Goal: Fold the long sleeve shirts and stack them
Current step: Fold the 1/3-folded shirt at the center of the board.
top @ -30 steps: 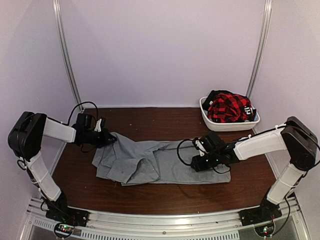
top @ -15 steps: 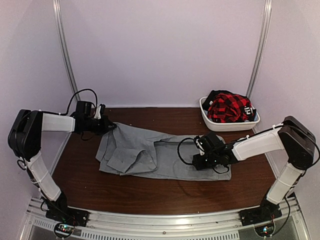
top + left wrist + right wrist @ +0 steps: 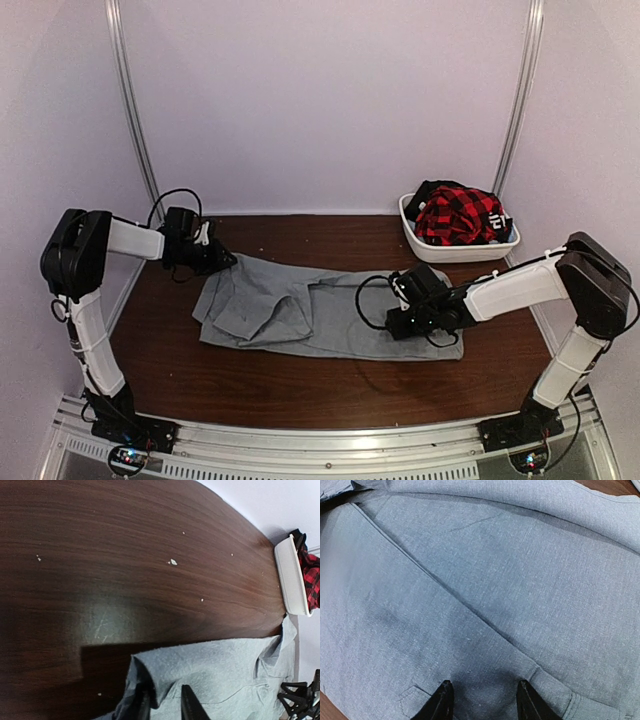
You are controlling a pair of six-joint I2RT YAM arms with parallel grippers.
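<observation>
Pale lilac walls enclose a dark wooden table with metal corner rails.
</observation>
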